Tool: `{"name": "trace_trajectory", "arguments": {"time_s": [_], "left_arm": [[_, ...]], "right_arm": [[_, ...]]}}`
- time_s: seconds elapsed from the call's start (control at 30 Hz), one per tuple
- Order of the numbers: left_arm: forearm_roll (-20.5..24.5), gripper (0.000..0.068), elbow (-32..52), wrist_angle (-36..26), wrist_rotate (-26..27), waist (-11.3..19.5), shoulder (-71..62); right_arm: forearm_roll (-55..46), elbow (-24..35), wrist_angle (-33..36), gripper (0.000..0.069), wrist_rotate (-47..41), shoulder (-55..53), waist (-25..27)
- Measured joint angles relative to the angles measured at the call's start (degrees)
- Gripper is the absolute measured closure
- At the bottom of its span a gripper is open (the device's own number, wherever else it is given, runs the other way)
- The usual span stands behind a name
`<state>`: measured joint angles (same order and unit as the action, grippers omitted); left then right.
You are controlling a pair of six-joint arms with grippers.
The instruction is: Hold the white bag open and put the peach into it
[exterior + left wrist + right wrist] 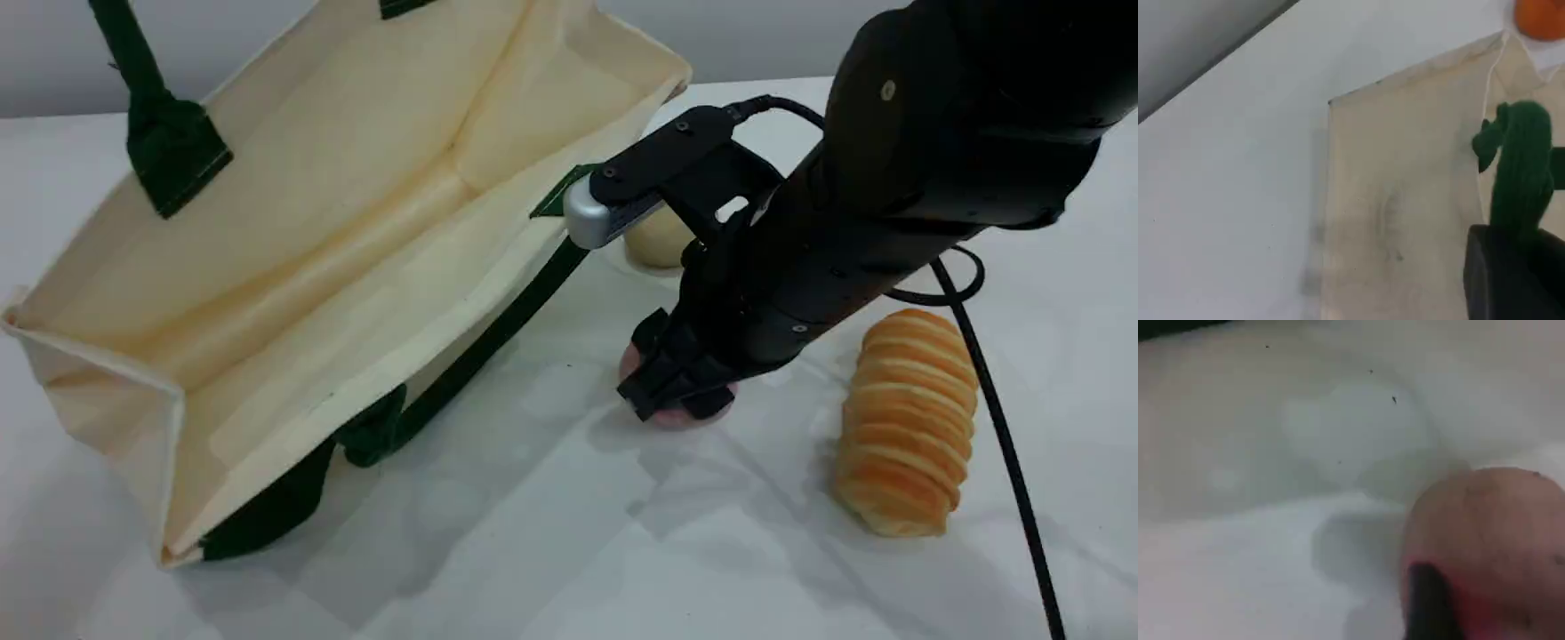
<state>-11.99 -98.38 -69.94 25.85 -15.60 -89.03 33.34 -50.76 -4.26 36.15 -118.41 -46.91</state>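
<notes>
The white bag lies on its side with its mouth wide open toward the table's middle. One dark green rope handle is pulled up out of the scene view's top edge. In the left wrist view my left gripper is shut on that handle, above the bag's cloth. The peach sits on the table right of the bag. My right gripper is down over it with a finger against each side. Close up, the peach fills the lower right behind a dark fingertip.
A plain beige ball lies behind the right gripper near the bag's rim. A ridged golden bread roll lies to the right, and a black cable runs past it. An orange fruit shows beyond the bag's corner.
</notes>
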Motion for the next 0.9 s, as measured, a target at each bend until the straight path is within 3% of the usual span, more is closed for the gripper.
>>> {"name": "trace_trajectory", "arguments": {"time_s": [0.13,0.73,0.9], "left_arm": [[0.0,0.0588,0.0,0.0,0.0,0.0,0.0],[0.1,0.0588,0.0,0.0,0.0,0.0,0.0],[0.1,0.0588,0.0,0.0,-0.1,0.0,0.0]], "right_arm": [[-0.1,0.0,0.4,0.0407,0.0,0.1,0.0],[-0.6,0.1,6.6,0.0425,1.8,4.4,0.1],[-1.3,0.1,9.0,0.0428,1.8,7.9,2.5]]}}
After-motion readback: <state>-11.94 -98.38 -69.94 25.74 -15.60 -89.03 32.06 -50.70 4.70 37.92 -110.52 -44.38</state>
